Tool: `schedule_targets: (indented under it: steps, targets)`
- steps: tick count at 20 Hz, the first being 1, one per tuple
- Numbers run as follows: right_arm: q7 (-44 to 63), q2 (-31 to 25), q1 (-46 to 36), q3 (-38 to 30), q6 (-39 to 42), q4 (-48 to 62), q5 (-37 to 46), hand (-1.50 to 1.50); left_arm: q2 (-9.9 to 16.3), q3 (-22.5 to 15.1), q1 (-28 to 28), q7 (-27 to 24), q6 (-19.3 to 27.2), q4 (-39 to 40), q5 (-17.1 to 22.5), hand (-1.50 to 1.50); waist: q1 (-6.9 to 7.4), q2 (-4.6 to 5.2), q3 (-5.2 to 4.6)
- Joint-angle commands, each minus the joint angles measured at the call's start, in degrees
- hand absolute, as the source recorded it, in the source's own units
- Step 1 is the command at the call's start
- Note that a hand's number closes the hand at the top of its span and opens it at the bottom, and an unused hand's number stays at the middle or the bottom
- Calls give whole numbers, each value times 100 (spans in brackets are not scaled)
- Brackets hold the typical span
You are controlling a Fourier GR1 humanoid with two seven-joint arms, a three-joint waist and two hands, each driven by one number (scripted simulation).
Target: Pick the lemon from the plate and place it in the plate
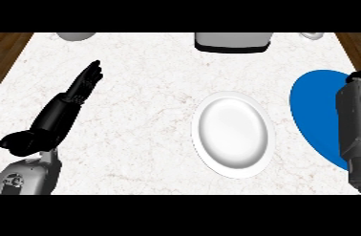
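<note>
Left hand at left of counter: fingers straight and together, pointing up and away, tips near, holding nothing, thumb curled low at the wrist side. Grey forearm entering from lower left corner.

Right hand at far right edge, only a dark slab of hand and wrist showing over the blue plate; finger state cannot tell, mostly cut off by the frame edge. Anything held, cannot tell.

Lemon not visible anywhere; possibly hidden under right hand, cannot tell.

Blue plate at right, partly covered by right arm, visible surface bare. White plate in centre of counter, just beside blue plate with a strip of counter between, nothing on it.

White marbled counter with wood strip along left and right corners. At far edge: a grey-white boxy appliance with dark base, a pale rounded object at top left, a small pale item at top right, all cropped.
</note>
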Motion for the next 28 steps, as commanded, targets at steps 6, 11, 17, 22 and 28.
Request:
schedule_targets:
  steps: [6,11,17,22,28]
  targets:
    - [1053,475,536,-623,-1480,-205,114,-150,89,48,88,148,-130,-243,97,0,59,-28,-2]
    - [408,667,761,-703,-2312,-551,122,-150,-170,-157,134,-4,79,-58,-160,0,-26,-32,-4]
    - [-88,792,479,-600,-3074,-970,296,-150,-33,-18,157,-1,-76,-209,-3,0,35,-44,-2]
    - [-496,1490,336,-685,-4195,-1785,-245,-150,-75,-6,148,-114,-83,62,-13,0,-39,-75,-7]
    - [-734,1729,735,-107,-5303,-2396,-1093,-150,4,116,109,-24,-50,61,-30,0,-64,-101,-8]
